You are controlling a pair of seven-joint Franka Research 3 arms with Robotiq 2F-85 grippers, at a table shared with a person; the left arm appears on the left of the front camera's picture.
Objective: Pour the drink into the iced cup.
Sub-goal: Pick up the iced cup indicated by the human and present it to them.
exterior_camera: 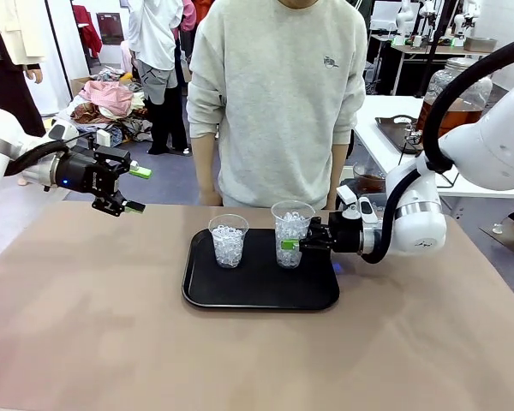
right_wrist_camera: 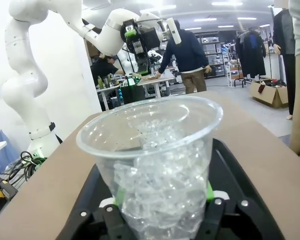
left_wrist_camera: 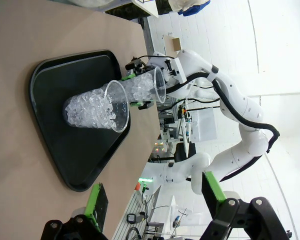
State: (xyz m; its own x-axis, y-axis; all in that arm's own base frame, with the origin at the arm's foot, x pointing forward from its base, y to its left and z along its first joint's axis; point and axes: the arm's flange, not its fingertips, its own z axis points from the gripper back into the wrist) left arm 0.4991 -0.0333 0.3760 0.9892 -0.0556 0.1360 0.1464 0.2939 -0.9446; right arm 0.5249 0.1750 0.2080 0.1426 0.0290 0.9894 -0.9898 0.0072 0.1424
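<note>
**Tray open from 6 to 9, blocked at 12 and 3**

Clock centred on the black tray [exterior_camera: 257,300], 12 = far edge.
- **12:** the person [exterior_camera: 278,94] stands right at the table edge with a forearm hanging on each side, so no way through there.
- **3:** my right arm [exterior_camera: 411,227] comes in low over the table. My right gripper [exterior_camera: 289,244] is clamped on the right cup [exterior_camera: 292,224], so that side is closed.
- **9 of that cup:** the left cup [exterior_camera: 229,241] stands apart from it, with only a narrow gap between them.
- **Tray front half:** bare.
- **6 to 8:** bare table [exterior_camera: 86,325], wide and free.
- **10:** my left gripper [exterior_camera: 137,189] is in the air with jaws spread, well apart from the tray. Nothing stands between it and the left cup.
</note>
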